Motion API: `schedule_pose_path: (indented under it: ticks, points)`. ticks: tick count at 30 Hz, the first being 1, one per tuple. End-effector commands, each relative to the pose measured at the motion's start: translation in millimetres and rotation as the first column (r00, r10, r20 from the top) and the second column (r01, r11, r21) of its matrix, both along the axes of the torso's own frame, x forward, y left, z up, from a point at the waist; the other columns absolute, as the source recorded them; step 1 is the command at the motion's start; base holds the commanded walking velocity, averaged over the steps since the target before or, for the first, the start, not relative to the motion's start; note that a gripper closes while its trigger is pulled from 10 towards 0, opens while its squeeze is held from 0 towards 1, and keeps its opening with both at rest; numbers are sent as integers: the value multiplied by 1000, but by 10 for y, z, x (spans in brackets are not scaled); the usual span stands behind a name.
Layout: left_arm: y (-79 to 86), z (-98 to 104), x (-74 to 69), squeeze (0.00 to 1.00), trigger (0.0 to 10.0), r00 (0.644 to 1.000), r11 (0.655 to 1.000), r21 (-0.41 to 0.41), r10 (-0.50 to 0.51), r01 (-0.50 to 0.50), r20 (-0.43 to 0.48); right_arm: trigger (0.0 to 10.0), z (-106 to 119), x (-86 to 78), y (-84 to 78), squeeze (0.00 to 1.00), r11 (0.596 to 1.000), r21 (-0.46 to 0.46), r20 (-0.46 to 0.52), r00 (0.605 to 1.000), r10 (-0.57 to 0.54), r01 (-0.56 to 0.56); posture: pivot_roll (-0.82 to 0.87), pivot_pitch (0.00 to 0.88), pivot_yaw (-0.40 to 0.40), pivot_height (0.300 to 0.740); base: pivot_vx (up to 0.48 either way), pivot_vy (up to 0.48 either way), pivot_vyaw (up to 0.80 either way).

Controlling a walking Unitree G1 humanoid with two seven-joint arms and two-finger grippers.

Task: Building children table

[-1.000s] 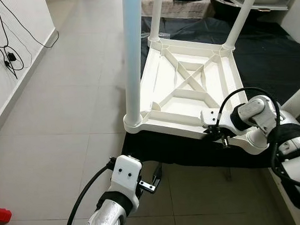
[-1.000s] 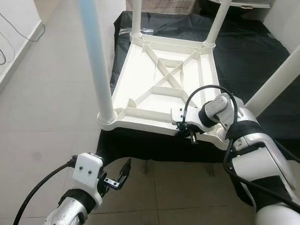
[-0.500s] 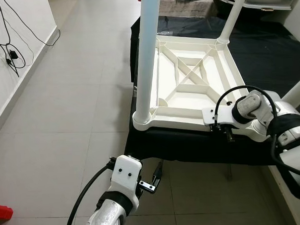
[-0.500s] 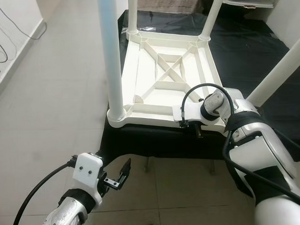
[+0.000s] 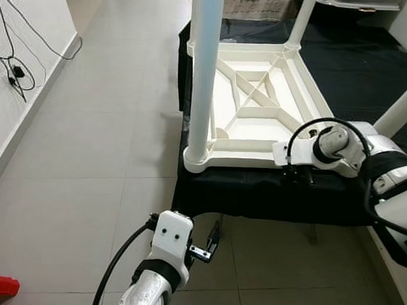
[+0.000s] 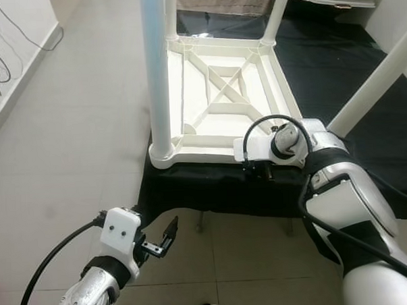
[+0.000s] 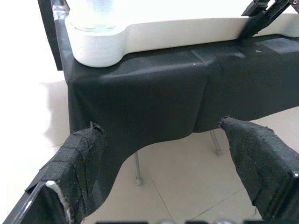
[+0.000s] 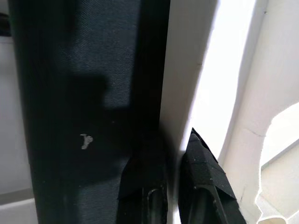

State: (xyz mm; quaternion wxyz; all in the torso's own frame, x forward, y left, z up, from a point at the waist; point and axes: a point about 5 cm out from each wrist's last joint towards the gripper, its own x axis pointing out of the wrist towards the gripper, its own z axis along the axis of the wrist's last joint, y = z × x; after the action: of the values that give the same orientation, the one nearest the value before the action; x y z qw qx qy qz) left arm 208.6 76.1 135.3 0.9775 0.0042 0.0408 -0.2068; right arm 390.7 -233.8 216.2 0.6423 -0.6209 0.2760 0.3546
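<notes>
A white children's table point(image 5: 239, 153) lies upside down on a black-draped low stand point(image 5: 259, 197), its ribbed underside facing up. A tall white leg point(image 5: 204, 71) rises from the near left corner, another leg point(image 5: 304, 16) from the far right corner, and a third point(image 5: 401, 110) slants at the right. My right gripper point(image 5: 304, 176) is shut on the table's near rim point(image 8: 187, 93), one finger point(image 8: 205, 186) on each side. My left gripper point(image 5: 211, 241) hangs open over the floor tiles, facing the cloth's front, fingers point(image 7: 74, 158) spread with nothing between them.
Pale floor tiles point(image 5: 96, 164) spread to the left up to a white wall with dangling cables point(image 5: 14, 73). A red object point(image 5: 3, 286) lies at the lower left. Thin metal feet point(image 5: 312, 234) show under the black cloth. Black cloth continues to the far right point(image 5: 362, 64).
The table has shifted. The table, held by my right gripper, has swung so its near rim sits squarer to me. My left arm has stayed put.
</notes>
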Motion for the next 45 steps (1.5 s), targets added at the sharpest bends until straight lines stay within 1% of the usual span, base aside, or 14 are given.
schedule_pose_path:
  ticks: [1, 2, 4, 5, 8, 9, 24, 29, 31, 32, 36, 41, 42, 45]
  points:
    - [-11, -35, -18, 0, 10000, 1000, 1000, -9, -4, 4, -17, 10000, 101, 61, -16, 0, 1000, -29, 151, 988, -1, 6, 52, 202, -90, 740, 0, 0, 0]
    - [-11, -36, -14, 0, 10000, 1000, 1000, -8, -4, 4, -17, 10000, 98, 62, -4, 710, 1000, -21, 150, 989, 2, 2, 53, 201, -90, 740, 0, 0, 0]
    - [-11, -36, -14, 0, 10000, 1000, 1000, -8, -4, 4, -17, 10000, 98, 62, -4, 710, 1000, -21, 150, 989, 2, 2, 53, 201, -90, 740, 0, 0, 0]
    - [-11, -38, -11, 0, 10000, 1000, 1000, -7, -4, 4, -17, 10000, 88, 55, 4, 1000, 1000, -19, 132, 991, 11, -8, 55, 200, -90, 740, 0, 0, 0]
    - [-11, -40, -7, 0, 10000, 1000, 1000, -6, -4, 4, -17, 10000, 81, 48, 11, 1000, 1000, -18, 116, 993, 20, -18, 54, 199, -90, 740, 0, 0, 0]
    - [-12, -41, -5, 0, 10000, 1000, 1000, -6, -4, 4, -17, 10000, 106, 52, -3, 0, 1000, -20, 122, 992, 10, -7, 52, 199, -90, 740, 0, 0, 0]
    - [0, -78, 34, 0, 10000, 1000, 1000, 0, -5, 5, -18, 10000, 617, -58, -114, 0, 969, 236, 78, 995, 60, -77, 46, 172, -83, 740, 0, 0, 0]
    - [12, -107, 69, 0, 10000, 1000, 1000, 5, -5, 5, -17, 10000, 723, -93, -91, 0, 895, 434, 83, 994, 75, -104, 42, 147, -81, 740, 0, 0, 0]
    - [22, -124, 90, 0, 10000, 1000, 1000, 9, 1, -1, -16, 10000, 757, -60, 1, 0, 765, 633, 136, 990, 42, -119, 47, 128, -76, 740, 0, 0, 0]
    - [22, -124, 90, 0, 10000, 1000, 1000, 9, 1, -1, -16, 10000, 757, -60, 1, 0, 765, 633, 136, 990, 42, -119, 47, 128, -76, 740, 0, 0, 0]
    - [69, -162, 151, 0, 10000, 1000, 1000, 17, 22, -22, -13, 10000, 645, 13, 119, 0, 419, 899, 199, 971, -136, -125, 47, 100, -65, 740, 0, 0, 0]
    - [119, -194, 200, 0, 10000, 999, 999, 22, 34, -34, -12, 10000, 253, -28, 215, 0, 265, 958, 188, 942, -278, -113, 47, 85, -61, 740, 0, 0, 0]
    - [151, -216, 230, 0, 10000, 999, 999, 32, 45, -44, -12, 10000, -27, -120, 314, 0, 176, 979, 169, 898, -407, -105, 46, 66, -52, 740, 0, 0, 0]
    - [165, -233, 248, 0, 10000, 999, 998, 40, 47, -46, -12, 10000, -224, -211, 393, 0, 87, 994, 105, 868, -485, -72, 47, 60, -50, 740, 0, 0, 0]
